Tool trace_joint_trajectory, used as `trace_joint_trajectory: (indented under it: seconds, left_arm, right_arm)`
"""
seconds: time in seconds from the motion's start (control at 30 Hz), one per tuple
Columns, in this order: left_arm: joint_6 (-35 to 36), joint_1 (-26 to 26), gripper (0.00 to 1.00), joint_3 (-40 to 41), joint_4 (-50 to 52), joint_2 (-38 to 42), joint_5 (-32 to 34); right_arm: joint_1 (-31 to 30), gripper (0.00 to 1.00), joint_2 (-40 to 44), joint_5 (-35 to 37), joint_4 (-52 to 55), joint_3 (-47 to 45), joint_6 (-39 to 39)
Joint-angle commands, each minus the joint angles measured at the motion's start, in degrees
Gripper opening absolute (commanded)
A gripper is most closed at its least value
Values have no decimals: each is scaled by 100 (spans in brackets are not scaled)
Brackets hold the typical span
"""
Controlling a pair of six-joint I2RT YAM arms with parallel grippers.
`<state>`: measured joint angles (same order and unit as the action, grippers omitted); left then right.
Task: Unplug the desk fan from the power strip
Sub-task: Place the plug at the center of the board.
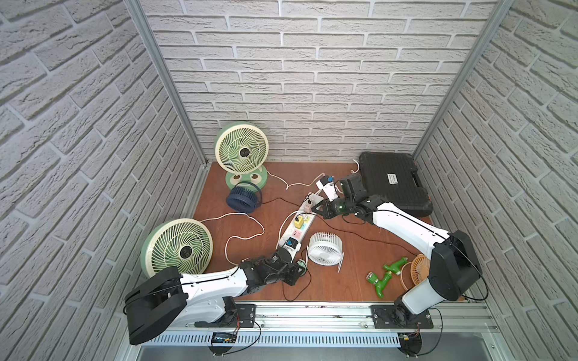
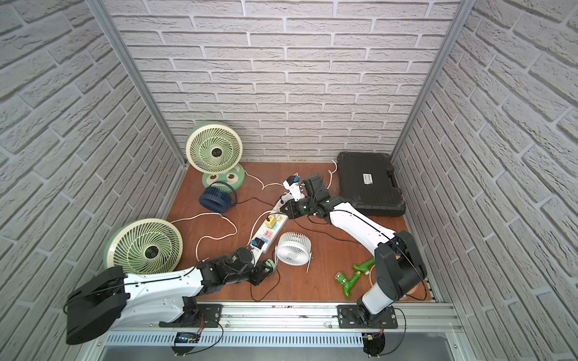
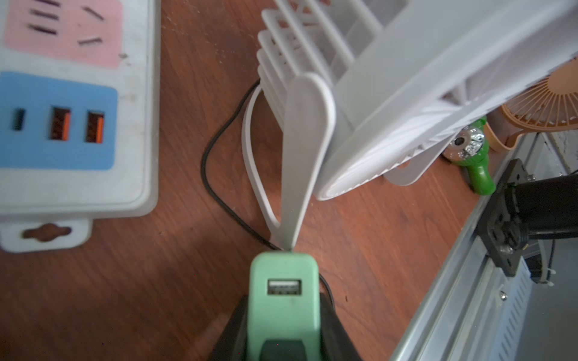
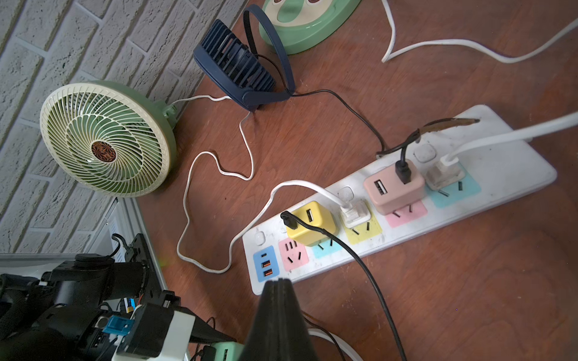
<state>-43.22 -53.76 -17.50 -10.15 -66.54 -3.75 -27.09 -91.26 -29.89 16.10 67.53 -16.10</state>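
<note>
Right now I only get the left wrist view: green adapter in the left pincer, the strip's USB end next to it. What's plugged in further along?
Observer: Four things along the power strip: yellow adapter, white plug, pink adapter, second white plug.
Operator: And the other arm?
Observer: The right pincer is shut on nothing, by the strip; whether it touches, I can't tell.
Operator: Where does the pink adapter feed?
Observer: Its black lead seems to run to the navy fan.
</note>
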Motion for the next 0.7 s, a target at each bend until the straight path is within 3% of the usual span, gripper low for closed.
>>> trace_joint_trajectory:
  seconds: [0.0,0.13,0.67]
  left_arm:
    - [-88,-28,0,-90,-129,-202,-83]
    - [-92,-28,1,-169,72,-204,2]
    - [197,-19,47,-430,1189,610,579]
  right_arm:
    - [13,4,-117,-105,-21,158,60]
    - [11,4,-229,-91,-28,202,70]
    - [154,3,-813,-196,22,682,172]
